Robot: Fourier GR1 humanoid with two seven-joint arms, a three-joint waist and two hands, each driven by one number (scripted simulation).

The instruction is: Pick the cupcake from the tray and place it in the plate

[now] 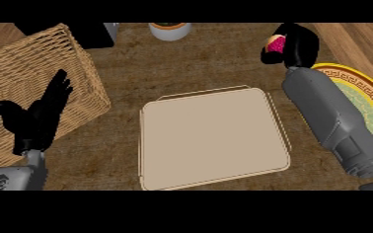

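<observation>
On the brown mottled counter (182, 69) we see the beige tray (211, 138) at centre. Our right hand (295, 44) curls round the cupcake (275, 43), raised near the gold-rimmed plate (350, 81). Our left hand (40, 113) rests with fingers straight, holding nothing, over the wicker basket (44, 64).

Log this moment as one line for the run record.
right hand: shut on pink-topped cupcake, beyond the plate | beige square tray: bare | gold-rimmed green plate: partly hidden by forearm | left hand: open, resting
</observation>
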